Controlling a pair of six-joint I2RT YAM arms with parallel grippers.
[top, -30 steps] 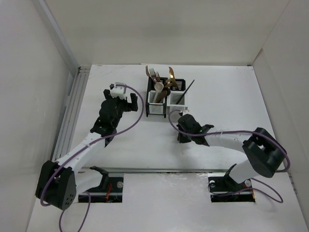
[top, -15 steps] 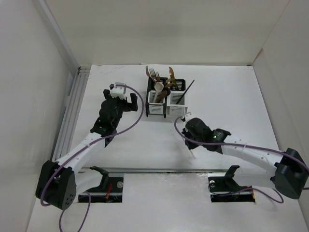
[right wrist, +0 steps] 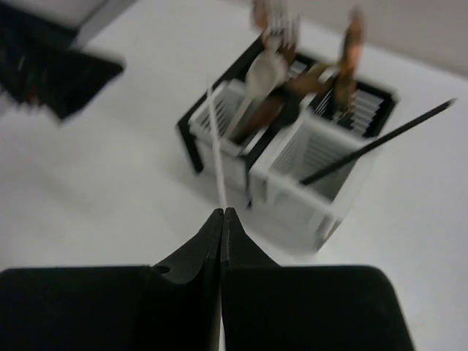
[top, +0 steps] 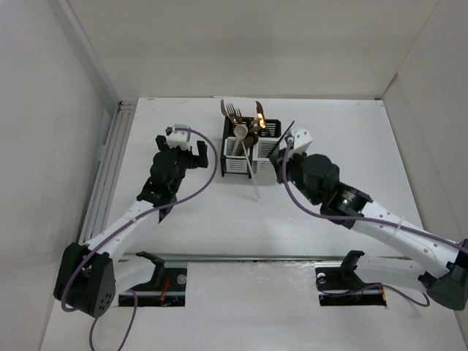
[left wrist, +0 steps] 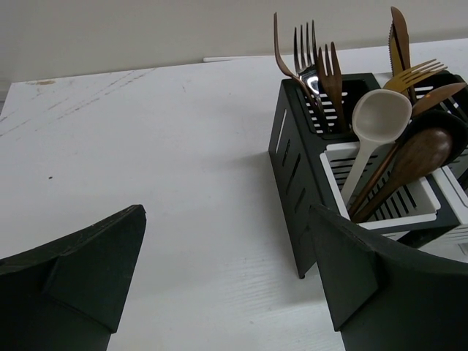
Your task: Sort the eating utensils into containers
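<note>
The two joined containers (top: 235,167) stand at the table's middle back. The left one (left wrist: 292,157) holds copper forks (left wrist: 314,55), a cream spoon (left wrist: 380,115) and brown wooden spoons (left wrist: 418,150). The right one (right wrist: 311,164) holds a black chopstick (right wrist: 380,142). My right gripper (right wrist: 221,212) is shut on a white chopstick (right wrist: 216,146), whose free end points at the left container; in the top view the chopstick (top: 253,179) slants in front of the containers. My left gripper (left wrist: 227,212) is open and empty, left of the containers.
White walls close in the table on three sides. A metal rail (top: 110,168) runs along the left edge. Purple cables (top: 208,172) loop off both arms. Bare table lies in front of the containers (top: 219,219).
My right arm has swung up and back from the near table toward the containers, carrying the white chopstick. The left arm has not moved.
</note>
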